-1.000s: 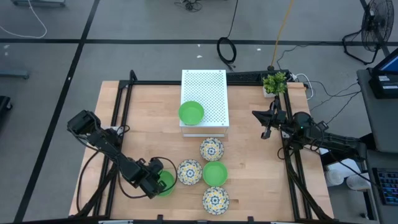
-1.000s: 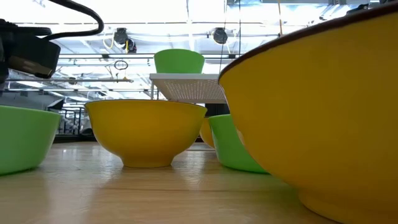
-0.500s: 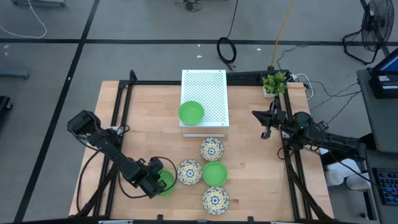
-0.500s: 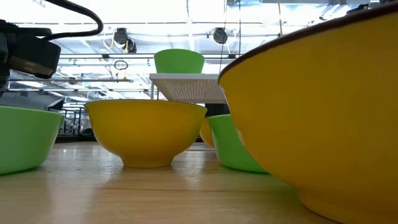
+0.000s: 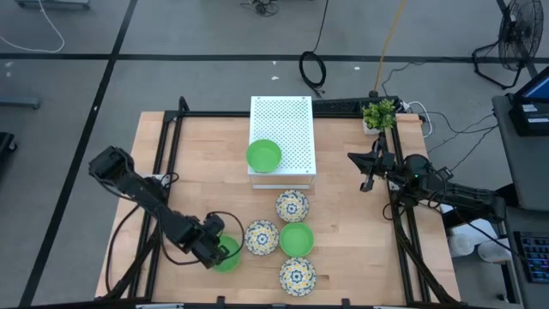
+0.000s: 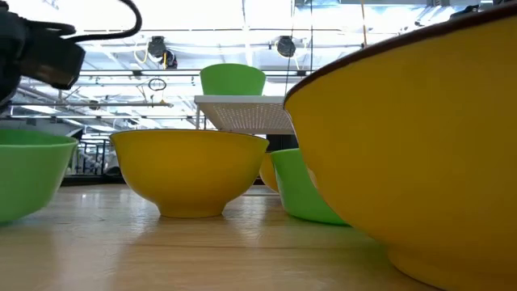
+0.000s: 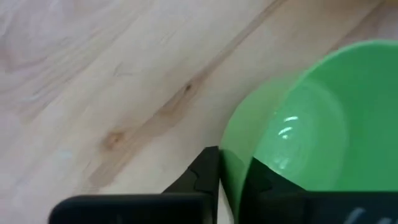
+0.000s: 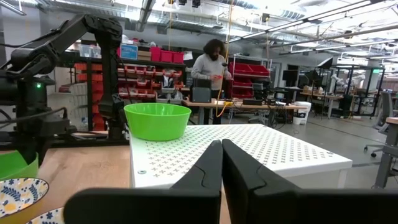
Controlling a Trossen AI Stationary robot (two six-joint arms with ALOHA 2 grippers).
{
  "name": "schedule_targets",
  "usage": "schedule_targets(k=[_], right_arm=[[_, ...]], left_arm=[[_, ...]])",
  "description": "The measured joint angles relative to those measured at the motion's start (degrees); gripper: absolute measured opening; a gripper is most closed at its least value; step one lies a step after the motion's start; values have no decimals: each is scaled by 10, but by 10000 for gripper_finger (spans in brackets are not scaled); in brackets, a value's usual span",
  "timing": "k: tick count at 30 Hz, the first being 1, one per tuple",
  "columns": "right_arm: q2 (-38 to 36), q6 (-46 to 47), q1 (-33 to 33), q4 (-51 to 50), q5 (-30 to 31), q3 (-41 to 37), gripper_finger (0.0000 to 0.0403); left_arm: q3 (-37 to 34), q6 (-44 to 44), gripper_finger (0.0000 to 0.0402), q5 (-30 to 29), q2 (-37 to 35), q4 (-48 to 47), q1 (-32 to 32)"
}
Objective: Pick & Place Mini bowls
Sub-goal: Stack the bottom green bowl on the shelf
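Note:
My left gripper [image 5: 218, 247] is near the table's near left corner, shut on a plain green mini bowl [image 5: 227, 256], which also shows at the low view's left edge [image 6: 28, 174]. A second green bowl [image 5: 263, 155] stands on the white perforated box [image 5: 287, 124]. A third [image 5: 297, 239] rests on the table among three floral bowls [image 5: 292, 206], [image 5: 262, 237], [image 5: 297, 275]. The floral bowls are yellow outside [image 6: 190, 170]. My right gripper [image 5: 364, 167] waits shut at the table's right, off the table. My left gripper holds the green bowl by its rim [image 7: 231, 146]. One finger [image 7: 205, 171] is outside the wall and one [image 7: 264, 180] is inside the hollow. The fingers come from above, slanting down. In the low view the bowl's base is cut off at the picture's edge.
A small potted plant [image 5: 378, 113] stands at the far right corner of the table. The black frame rails [image 5: 171, 146] run along both sides. Bare wood lies left of the box and right of the bowls. A person [image 8: 209, 68] stands in the room beyond the table.
My left gripper has gone up a little, and the green bowl in its hold has risen with it in the low view. The other bowls and the right arm have kept still.

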Motion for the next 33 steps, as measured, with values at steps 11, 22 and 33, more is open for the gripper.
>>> schedule_targets(k=[11, 22, 33], right_arm=[[0, 0, 0, 0, 0, 0, 0], [0, 0, 0, 0, 0, 0, 0], [0, 0, 0, 0, 0, 0, 0]], left_arm=[[1, 67, 34, 28, -42, 1, 36], [1, 77, 35, 34, -81, 2, 57], [1, 85, 35, 34, -108, 2, 67]])
